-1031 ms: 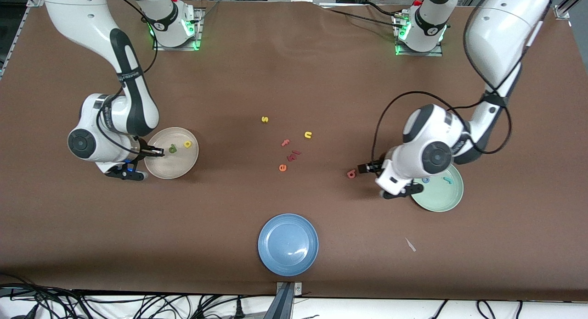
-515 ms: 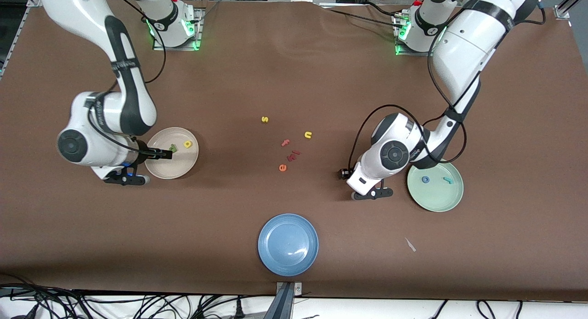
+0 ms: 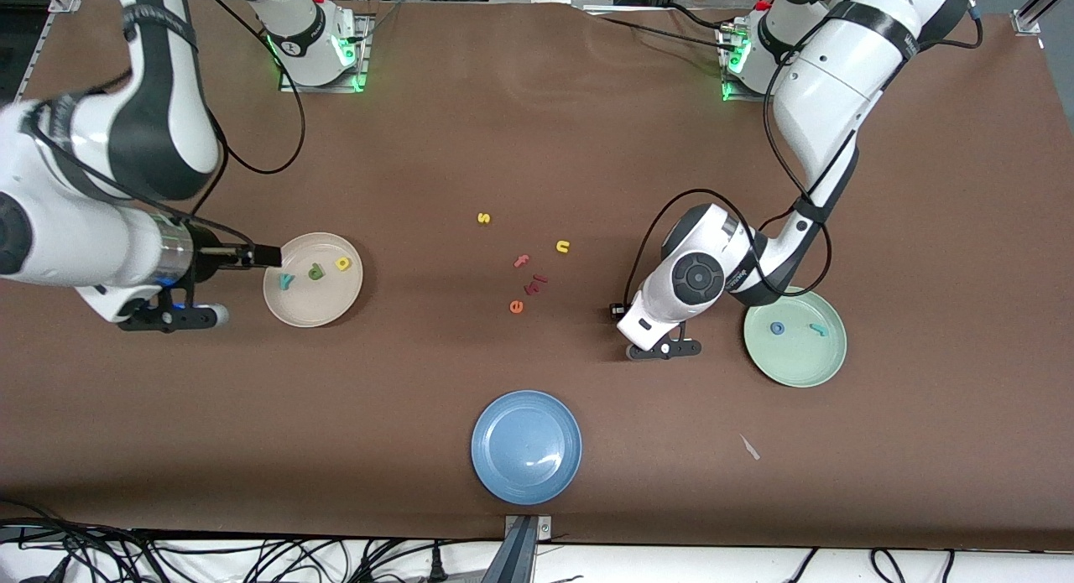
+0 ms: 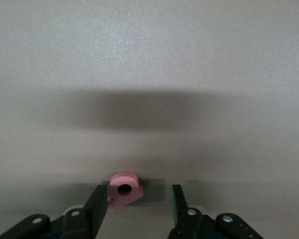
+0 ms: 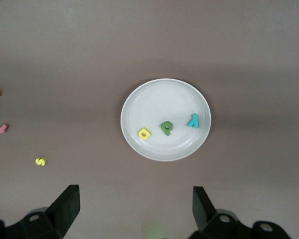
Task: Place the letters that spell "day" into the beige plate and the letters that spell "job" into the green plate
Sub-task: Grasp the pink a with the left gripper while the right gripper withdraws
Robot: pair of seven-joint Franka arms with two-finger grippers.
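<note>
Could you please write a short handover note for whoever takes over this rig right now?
Right gripper: open, empty, raised high above the table.
Left gripper: low on the table, jaws part-closed around the salmon b, grip not confirmed.
Done: teal y, green d and yellow a in the beige plate; blue o and teal j in the green plate.
Left: move the b into the green plate.

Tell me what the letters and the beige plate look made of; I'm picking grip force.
The yellow a, green d and teal y look like matte foam: thick, flat-cut, no shine. The salmon b between the left end effector's fingers looks the same. The beige plate seems smooth plastic or glazed ceramic, with soft sheen.
</note>
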